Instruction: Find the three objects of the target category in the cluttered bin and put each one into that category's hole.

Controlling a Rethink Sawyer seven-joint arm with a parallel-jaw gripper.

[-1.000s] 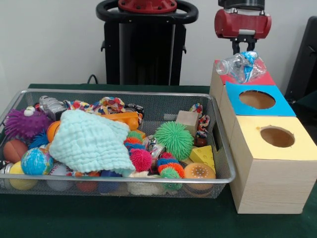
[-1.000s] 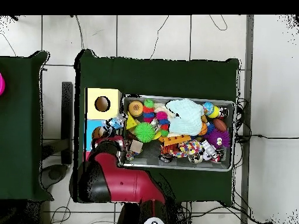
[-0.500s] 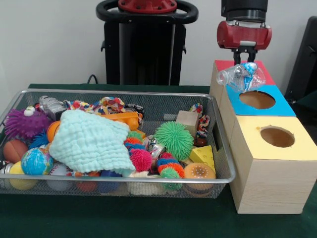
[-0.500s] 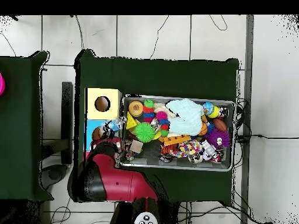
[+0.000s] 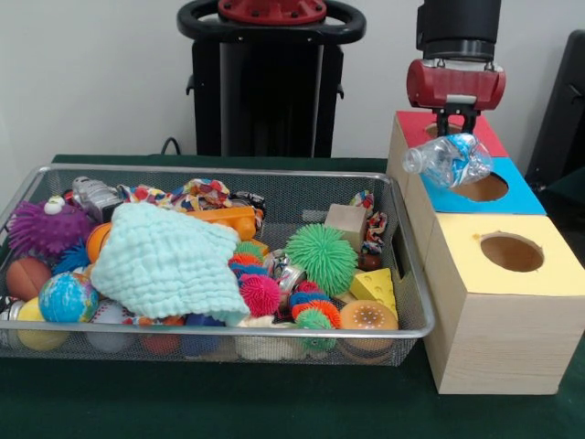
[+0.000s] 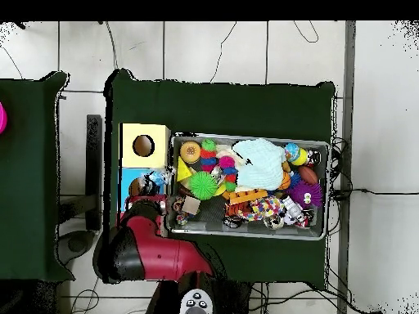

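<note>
My gripper (image 5: 454, 128) hangs at the upper right, shut on a crushed clear plastic bottle (image 5: 450, 160) with a blue label. The bottle lies tilted just above the round hole (image 5: 482, 188) of the blue-topped box (image 5: 516, 197), with its cap end pointing left. Behind that box stands a red-topped box (image 5: 487, 135), and in front a yellow-topped box (image 5: 548, 272) with its own hole (image 5: 510, 251). In the overhead view the red arm (image 6: 151, 249) covers the red box, and the bottle (image 6: 150, 183) shows over the blue box (image 6: 131, 181).
A wire mesh bin (image 5: 416, 302) left of the boxes holds a mint cloth (image 5: 169, 261), a green spiky ball (image 5: 320, 256), a cheese wedge (image 5: 375, 285), a burger toy (image 5: 367, 315), a globe ball (image 5: 67, 297) and several other toys.
My gripper has come down and slightly right with the bottle, from above the red box to just over the blue box's hole. The bin's contents have not moved.
</note>
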